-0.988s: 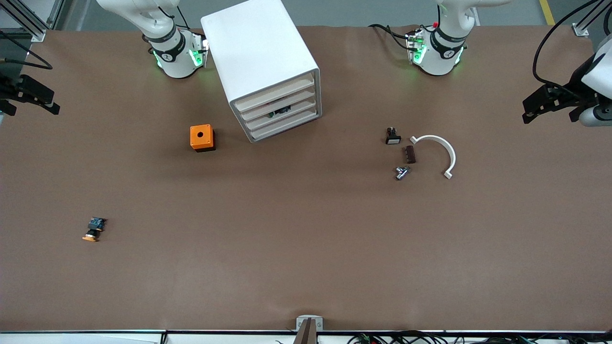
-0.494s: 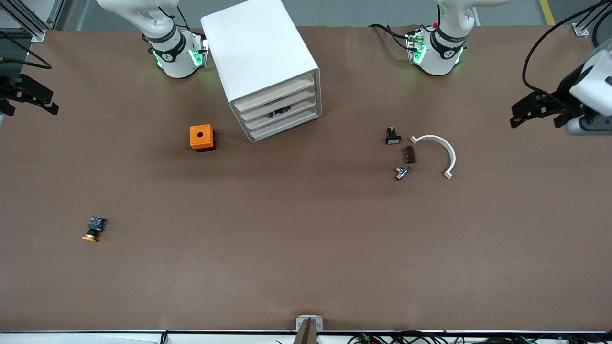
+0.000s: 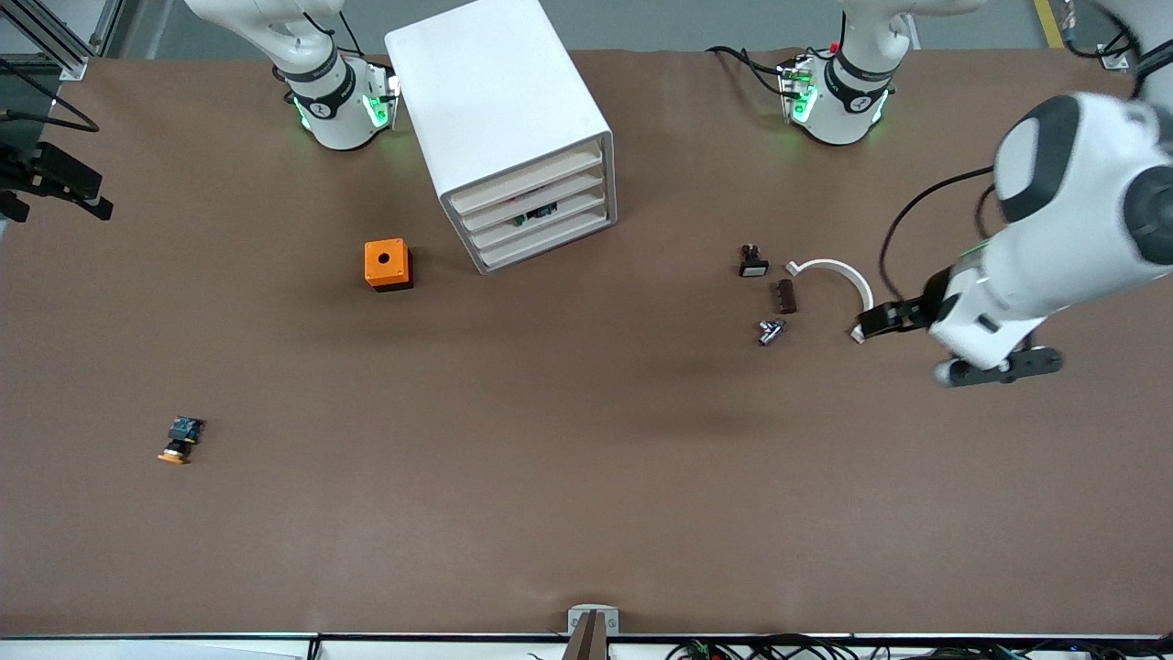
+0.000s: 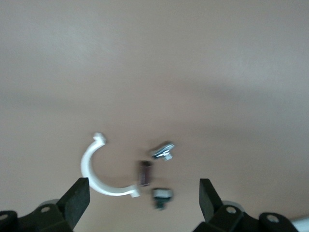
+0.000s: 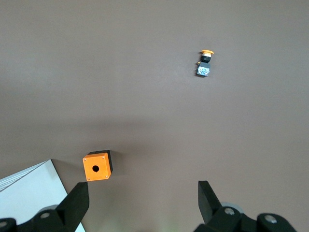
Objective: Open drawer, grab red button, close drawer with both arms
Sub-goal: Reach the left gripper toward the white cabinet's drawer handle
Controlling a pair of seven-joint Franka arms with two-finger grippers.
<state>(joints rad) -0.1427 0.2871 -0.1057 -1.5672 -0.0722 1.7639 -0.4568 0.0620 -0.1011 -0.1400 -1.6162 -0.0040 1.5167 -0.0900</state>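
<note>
The tiny red-capped push button (image 3: 536, 214) lies inside a shut drawer of the white drawer cabinet (image 3: 499, 128). The left gripper (image 3: 884, 321), fingers spread, hangs over the white curved clip (image 3: 838, 275); it should reach the drawer front squarely. The right gripper (image 3: 55, 188) waits open at the table's edge.

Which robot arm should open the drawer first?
Probably the left. Its open left gripper is out over the table beside the white clip, while the open right gripper waits at the table's edge, away from the drawer cabinet.
</note>
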